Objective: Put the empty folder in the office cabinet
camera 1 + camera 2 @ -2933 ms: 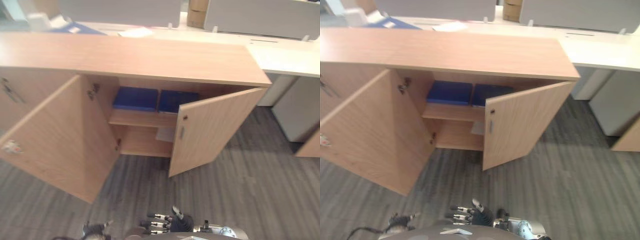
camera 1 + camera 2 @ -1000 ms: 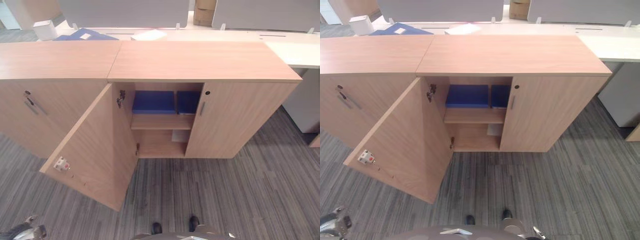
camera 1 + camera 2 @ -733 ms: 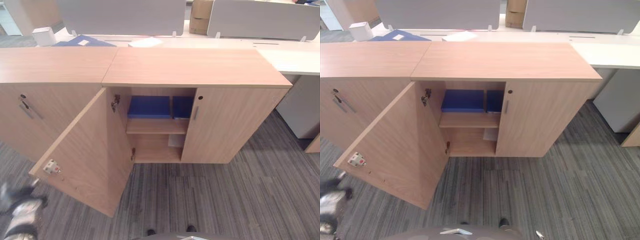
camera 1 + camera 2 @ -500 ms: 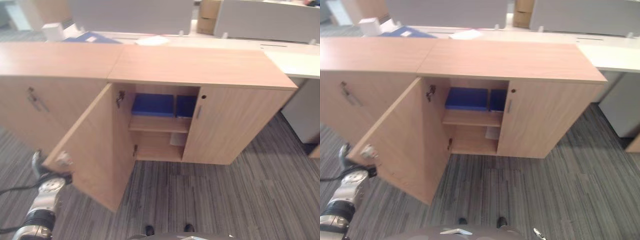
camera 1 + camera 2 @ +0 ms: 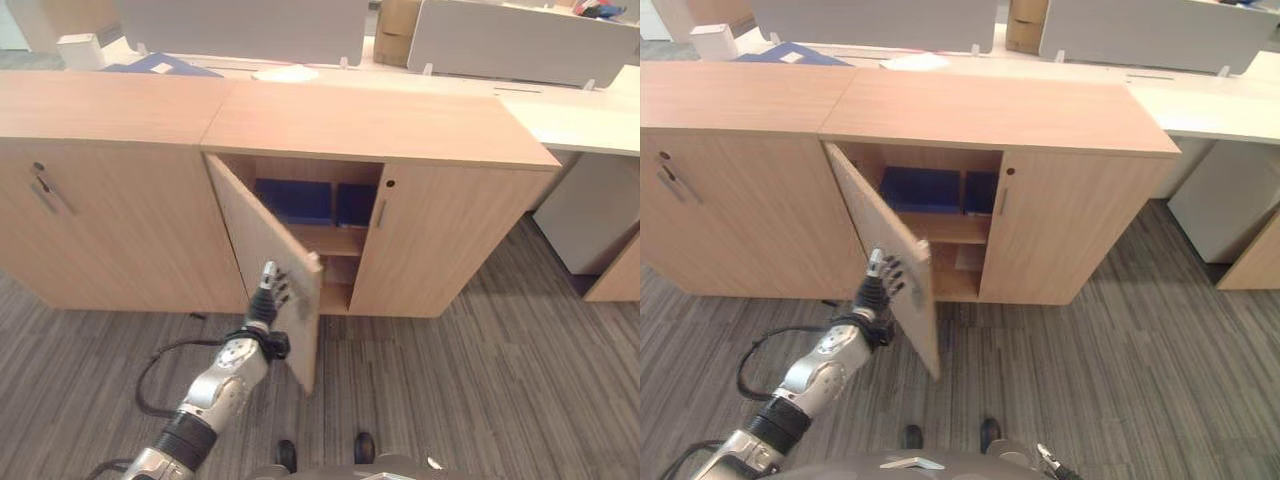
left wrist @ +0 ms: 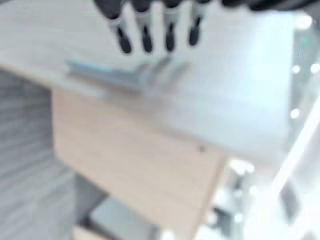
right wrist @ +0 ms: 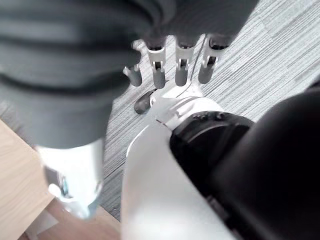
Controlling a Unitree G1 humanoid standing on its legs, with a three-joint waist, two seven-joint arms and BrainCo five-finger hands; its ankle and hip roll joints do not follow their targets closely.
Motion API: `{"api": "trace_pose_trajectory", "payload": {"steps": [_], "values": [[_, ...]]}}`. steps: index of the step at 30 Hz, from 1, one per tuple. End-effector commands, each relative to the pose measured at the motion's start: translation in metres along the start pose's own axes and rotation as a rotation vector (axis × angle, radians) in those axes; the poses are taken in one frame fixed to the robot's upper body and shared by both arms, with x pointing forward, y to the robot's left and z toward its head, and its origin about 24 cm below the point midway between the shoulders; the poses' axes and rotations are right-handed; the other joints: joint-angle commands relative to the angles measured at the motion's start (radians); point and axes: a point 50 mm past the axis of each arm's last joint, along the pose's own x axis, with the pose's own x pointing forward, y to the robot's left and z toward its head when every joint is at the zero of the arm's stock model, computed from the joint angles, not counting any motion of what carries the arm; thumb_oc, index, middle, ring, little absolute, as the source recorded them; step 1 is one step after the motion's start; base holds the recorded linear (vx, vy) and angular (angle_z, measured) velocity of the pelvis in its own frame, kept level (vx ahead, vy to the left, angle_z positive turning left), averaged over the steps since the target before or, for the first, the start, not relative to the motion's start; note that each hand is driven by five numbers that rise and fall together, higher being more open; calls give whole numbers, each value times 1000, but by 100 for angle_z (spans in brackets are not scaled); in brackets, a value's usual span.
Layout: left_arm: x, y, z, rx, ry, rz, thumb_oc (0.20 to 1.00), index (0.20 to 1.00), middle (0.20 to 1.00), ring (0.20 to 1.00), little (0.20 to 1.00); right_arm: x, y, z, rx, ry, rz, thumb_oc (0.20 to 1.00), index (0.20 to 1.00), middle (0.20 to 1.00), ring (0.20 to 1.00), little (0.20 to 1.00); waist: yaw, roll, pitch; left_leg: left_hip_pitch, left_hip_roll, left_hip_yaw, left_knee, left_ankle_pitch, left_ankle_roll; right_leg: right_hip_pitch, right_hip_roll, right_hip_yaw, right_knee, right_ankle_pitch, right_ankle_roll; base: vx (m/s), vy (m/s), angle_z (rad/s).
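My left hand (image 5: pixel 272 292) is up with fingers straight and spread, dark tips flat against the outer face of the left cabinet door (image 5: pixel 262 245), holding nothing. In the left wrist view the fingertips (image 6: pixel 145 36) sit on the pale door panel beside its metal handle (image 6: pixel 117 76). The door stands partly ajar, swung out from its hinge side toward me. My right hand (image 7: pixel 175 70) hangs low over the grey carpet (image 5: pixel 480 380), fingers relaxed and straight, nothing in it.

Past the door I see the office cabinet (image 5: pixel 380 125) interior: the blue folders (image 5: pixel 920 188) lie on the upper shelf (image 5: pixel 335 240), a wider one on the left and a narrower one just beside it on the right, partly hidden by the right cabinet door (image 5: pixel 450 240), which is closed. A pale sheet shows on the lower level, too small to identify. A second closed cabinet (image 5: pixel 110 220) adjoins on the left. Behind, on the white counter (image 5: pixel 570 110), sit a blue folder (image 5: pixel 160 67), a white box (image 5: pixel 78 48) and a cardboard box (image 5: pixel 398 30).
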Motion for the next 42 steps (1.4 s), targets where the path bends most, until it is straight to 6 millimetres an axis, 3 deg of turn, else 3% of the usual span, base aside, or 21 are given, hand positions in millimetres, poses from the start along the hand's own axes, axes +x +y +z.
{"api": "trace_pose_trajectory", "payload": {"steps": [1, 2, 5, 9, 10, 12, 14, 15, 16, 17, 18, 20, 22, 25, 31, 42], "values": [[13, -7, 33, -4, -110, -41, 1000, 1000, 1000, 1000, 1000, -3, 2, 18, -29, -21, -13, 1000, 1000, 1000, 1000, 1000, -15, 29, 13, 64, -20, 14, 1, -147, 69, 42, -3, 10, 31, -8, 41, -1, -18, -10], [13, -7, 33, -4, -110, -41, 1000, 1000, 1000, 1000, 1000, -3, 2, 18, -29, -21, -13, 1000, 1000, 1000, 1000, 1000, -15, 29, 13, 64, -20, 14, 1, -147, 69, 42, -3, 10, 31, -8, 41, -3, -5, -8], [8, 11, -6, -26, 68, 93, 1000, 1000, 1000, 1000, 1000, -1, 7, 20, -47, -24, 4, 1000, 1000, 1000, 1000, 1000, -14, 33, 11, 64, -21, 17, 1, -148, 69, 45, -1, 11, 22, -7, 43, -2, -1, -4], [-16, 61, -56, -139, 268, 416, 1000, 1000, 1000, 1000, 1000, -1, 8, 21, -49, -25, 6, 1000, 1000, 1000, 1000, 1000, -3, 37, 4, 62, -22, 15, 1, -145, 64, 53, 1, 6, 7, -4, 44, 0, 1, -1], [-34, 84, -82, -183, 365, 533, 1000, 1000, 1000, 1000, 1000, 0, 9, 20, -46, -26, 6, 1000, 1000, 1000, 1000, 1000, 5, 38, 1, 60, -23, 12, 1, -143, 63, 56, 0, 1, 1, -3, 43, -1, 0, 4], [-43, 92, -93, -197, 410, 584, 1000, 1000, 1000, 1000, 1000, 1, 9, 19, -46, -24, 7, 1000, 1000, 1000, 1000, 1000, 8, 38, 0, 59, -23, 11, 1, -141, 62, 57, 0, -1, -1, -3, 43, 0, 0, 2], [-93, 126, -139, -264, 583, 780, 1000, 1000, 1000, 1000, 1000, 3, 10, 16, -54, -19, 16, 1000, 1000, 1000, 1000, 1000, 22, 38, -5, 54, -25, 4, 1, -138, 62, 60, -4, -11, -7, -6, 44, 0, 0, 0], [-111, 132, -152, -285, 644, 834, 1000, 1000, 1000, 1000, 1000, 3, 10, 15, -56, -16, 19, 1000, 1000, 1000, 1000, 1000, 26, 38, -6, 53, -25, 2, 1, -137, 62, 63, -6, -14, -9, -7, 45, 0, 0, 0], [-111, 132, -152, -285, 644, 834, 1000, 1000, 1000, 1000, 1000, 3, 10, 15, -56, -16, 19, 1000, 1000, 1000, 1000, 1000, 26, 38, -6, 53, -25, 2, 1, -137, 62, 63, -6, -14, -9, -7, 45, 13, 11, 5], [-137, 138, -168, -308, 740, 908, 1000, 1000, 1000, 1000, 1000, 3, 10, 14, -59, -12, 21, 1000, 1000, 1000, 1000, 1000, 29, 38, -8, 53, -24, 0, 1, -138, 62, 67, -8, -19, -13, -10, 45, 14, 12, 16], [-148, 139, -175, -317, 780, 931, 1000, 1000, 1000, 1000, 1000, 3, 9, 13, -60, -8, 21, 1000, 1000, 1000, 1000, 1000, 31, 38, -10, 54, -24, 0, 1, -139, 62, 69, -8, -22, -15, -11, 44, 14, 12, 16], [-151, 139, -177, -320, 793, 937, 1000, 1000, 1000, 1000, 1000, 3, 9, 13, -60, -7, 21, 1000, 1000, 1000, 1000, 1000, 31, 38, -11, 54, -24, 0, 1, -139, 62, 70, -9, -23, -16, -12, 44, 3, 2, 5], [-186, 137, -195, -376, 926, 1029, 1000, 1000, 1000, 1000, 1000, 3, 9, 12, -61, 7, 18, 1000, 1000, 1000, 1000, 1000, 37, 37, -15, 57, -23, -3, 1, -141, 59, 78, -11, -33, -21, -16, 43, 11, 3, 2], [-204, 133, -204, -414, 980, 1068, 1000, 1000, 1000, 1000, 1000, 5, 10, 10, -53, 19, 15, 1000, 1000, 1000, 1000, 1000, 44, 36, -19, 58, -23, -7, 1, -142, 57, 87, -10, -40, -28, -19, 41, 5, 0, 2], [-206, 126, -211, -501, 957, 1086, 1000, 1000, 1000, 1000, 1000, 9, 15, 6, -98, 52, 7, 1000, 1000, 1000, 1000, 1000, 62, 35, -19, 58, -25, -18, 1, -143, 56, 97, -9, -56, -35, -25, 35, -4, -5, 2], [-202, 124, -212, -468, 953, 1042, 1000, 1000, 1000, 1000, 1000, 9, 18, 10, -52, 32, 16, 1000, 1000, 1000, 1000, 1000, 79, 30, -16, 53, -28, -40, 1, -137, 52, 106, -5, -76, -37, -33, 27, -7, -16, 7]]}}
